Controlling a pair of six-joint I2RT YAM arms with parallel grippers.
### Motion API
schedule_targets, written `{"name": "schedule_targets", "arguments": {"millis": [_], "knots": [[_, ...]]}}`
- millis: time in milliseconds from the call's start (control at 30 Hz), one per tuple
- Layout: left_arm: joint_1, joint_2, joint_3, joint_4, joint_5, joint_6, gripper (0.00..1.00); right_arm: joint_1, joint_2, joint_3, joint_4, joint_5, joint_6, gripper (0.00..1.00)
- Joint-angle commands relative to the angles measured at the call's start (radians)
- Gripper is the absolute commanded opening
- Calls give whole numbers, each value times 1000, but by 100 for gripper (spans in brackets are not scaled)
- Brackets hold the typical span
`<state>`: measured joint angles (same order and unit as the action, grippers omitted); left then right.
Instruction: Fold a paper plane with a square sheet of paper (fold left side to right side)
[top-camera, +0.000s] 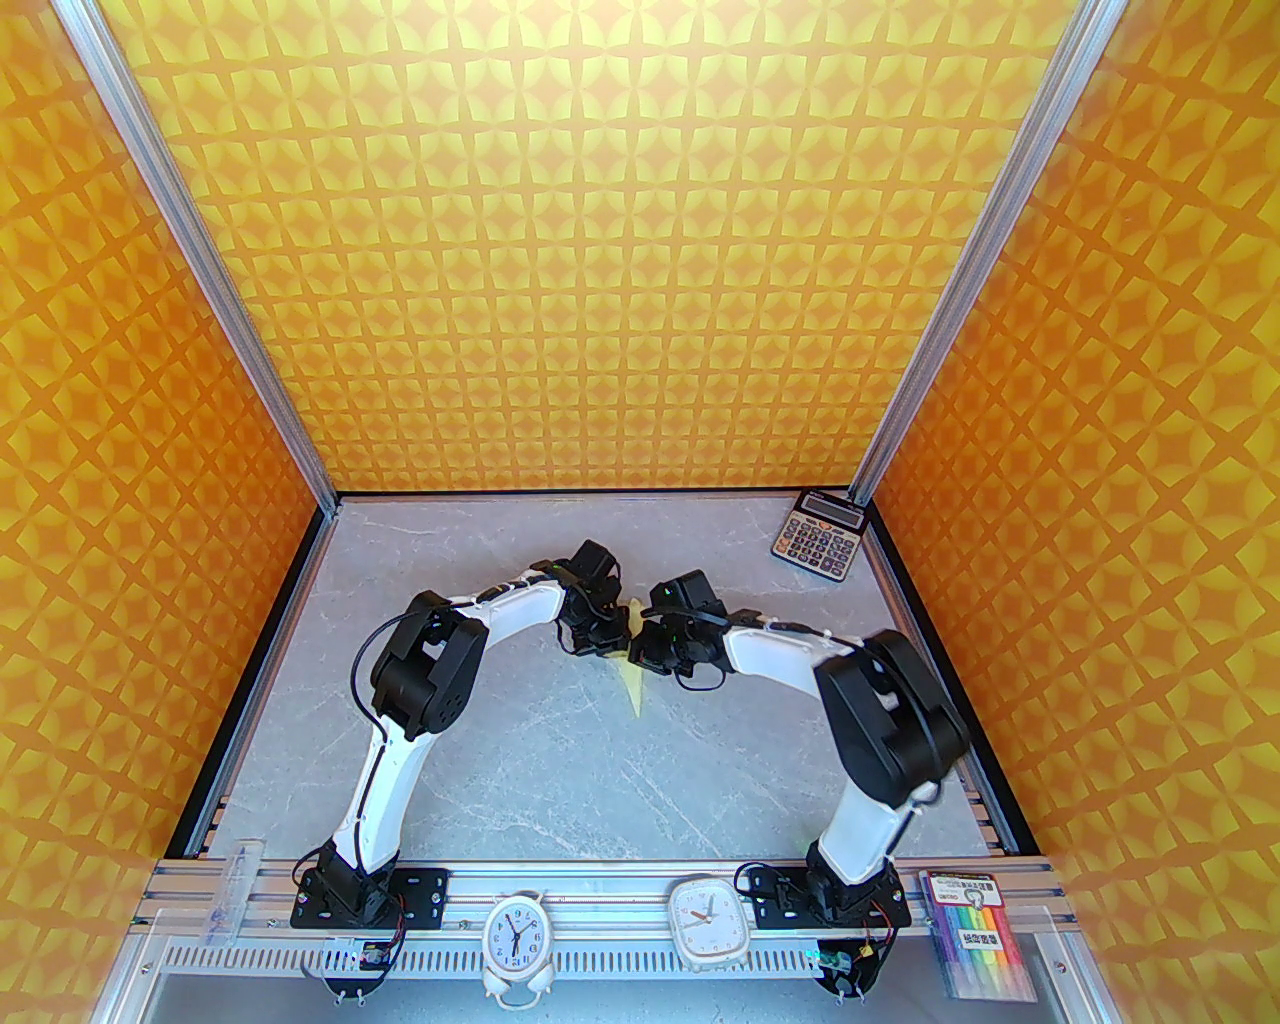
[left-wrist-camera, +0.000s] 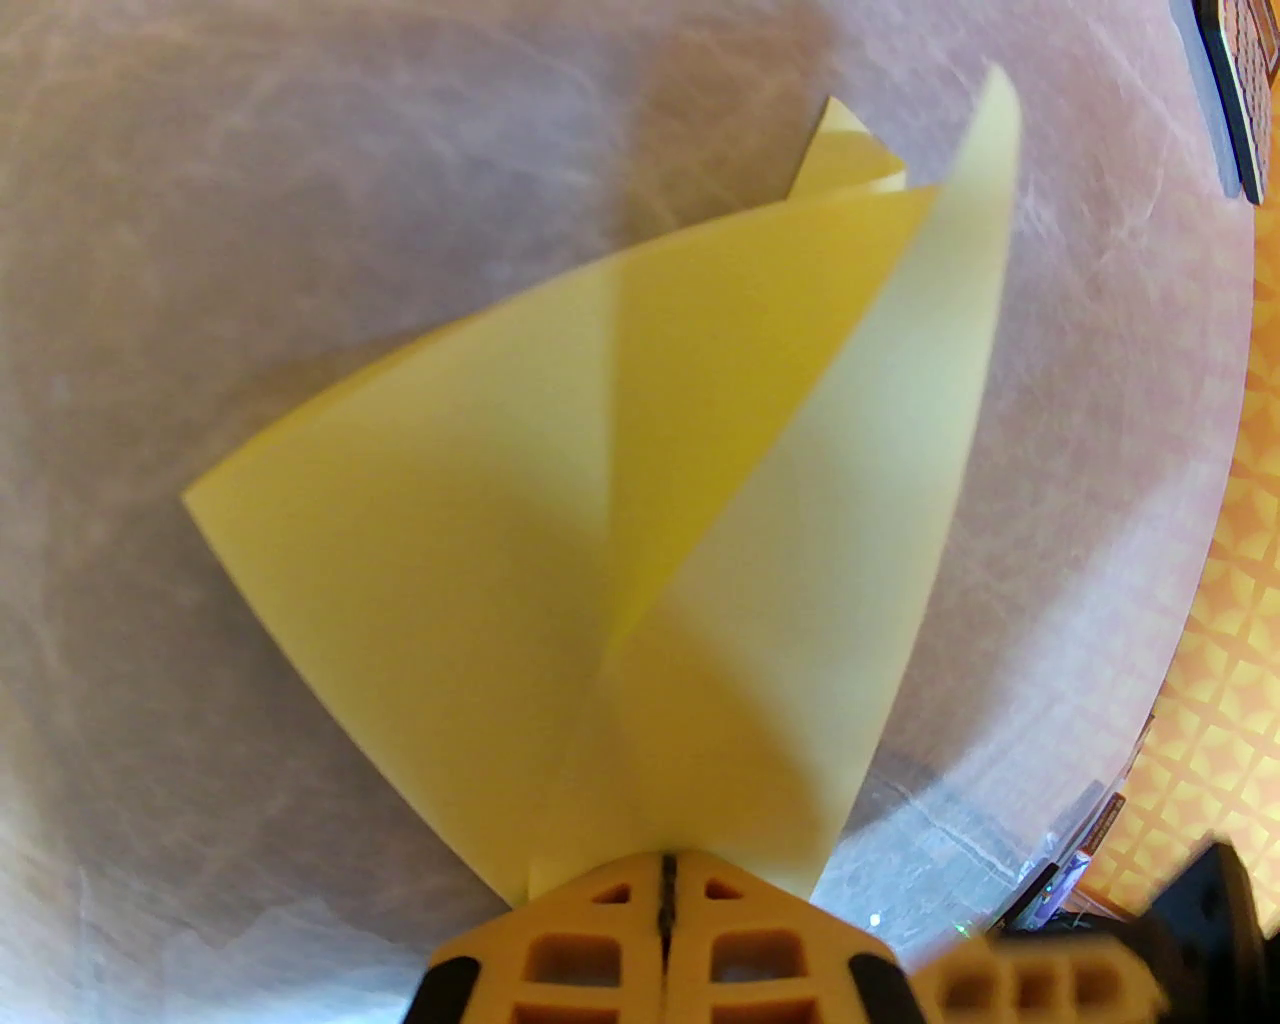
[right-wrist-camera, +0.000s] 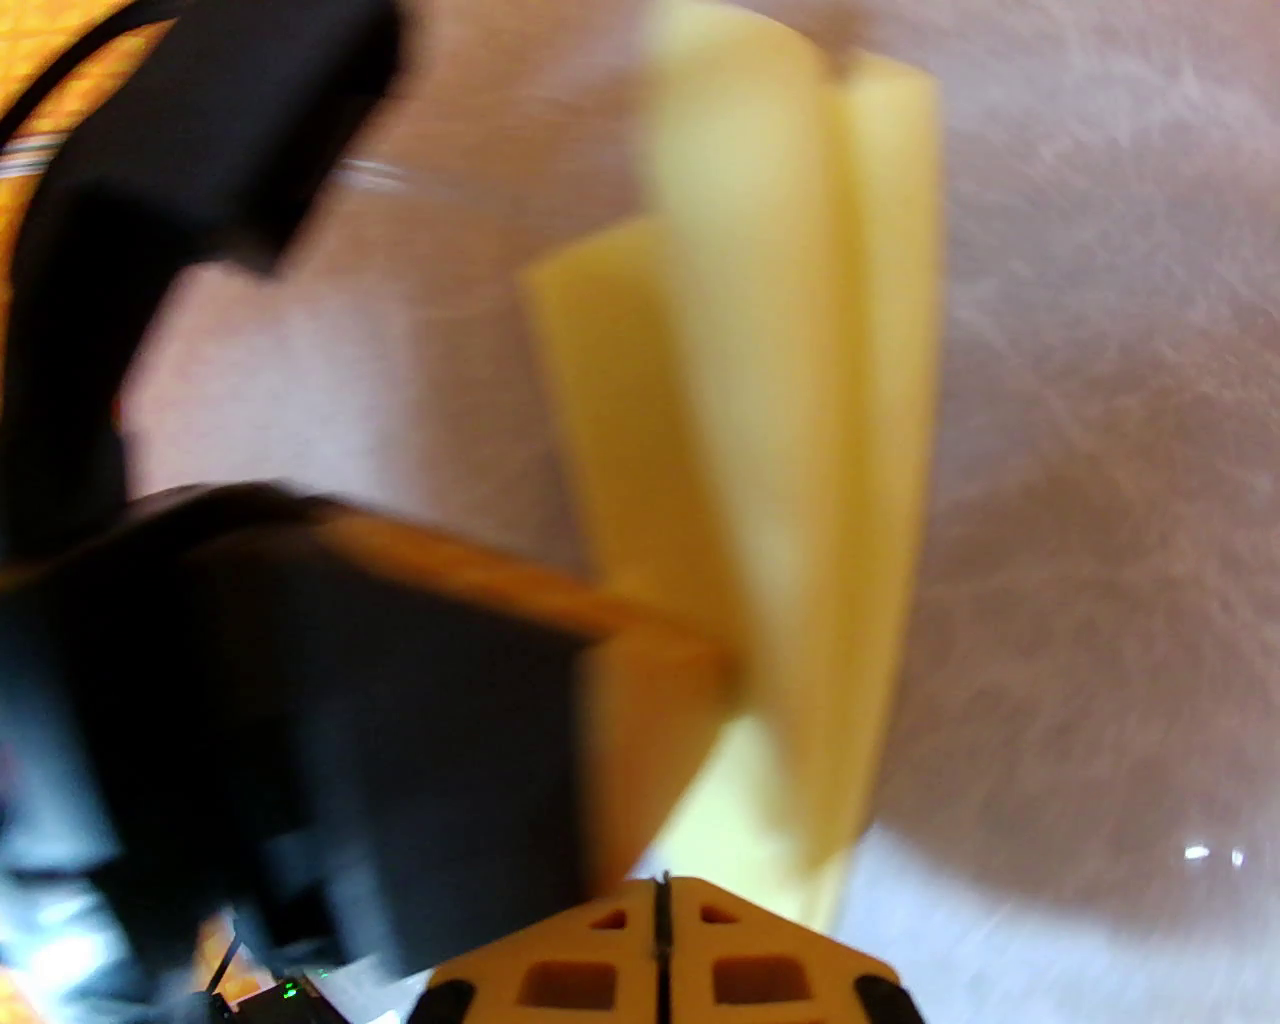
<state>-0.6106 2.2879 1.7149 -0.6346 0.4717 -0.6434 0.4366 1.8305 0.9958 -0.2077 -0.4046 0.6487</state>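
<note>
Low in each wrist view, the left gripper (left-wrist-camera: 667, 870) and right gripper (right-wrist-camera: 662, 890) are each pinching the plane (left-wrist-camera: 560, 480), jaws fully closed.

A grey calculator (top-camera: 818, 535) lies tilted in the far right corner of the grey marbled tabletop (top-camera: 560, 760), close to the orange patterned walls (top-camera: 600, 250). Along the near edge runs an aluminium rail (top-camera: 600, 885) carrying a round white alarm clock (top-camera: 516, 940) and a square white clock (top-camera: 706, 922) near the middle. A pack of coloured markers (top-camera: 978, 935) lies at the rail's right end.
</note>
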Motion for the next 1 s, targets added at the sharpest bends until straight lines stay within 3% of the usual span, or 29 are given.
{"name": "schedule_targets", "arguments": {"millis": [0,233,367,733,967], "knots": [[4,57,-38,-74,-130,22,0,-5,43,4,-7,21,-31,7],[6,49,-33,-75,-128,31,0,-7,71,-57,4,47,-43,7],[21,-51,-83,-17,-127,22,0,-7,62,-90,27,25,-30,7],[-27,-411,-504,342,-91,-160,2,36,19,-174,176,-50,133,6],[-136,-438,-682,622,-77,-323,0,51,13,-182,213,-46,190,6]]}}
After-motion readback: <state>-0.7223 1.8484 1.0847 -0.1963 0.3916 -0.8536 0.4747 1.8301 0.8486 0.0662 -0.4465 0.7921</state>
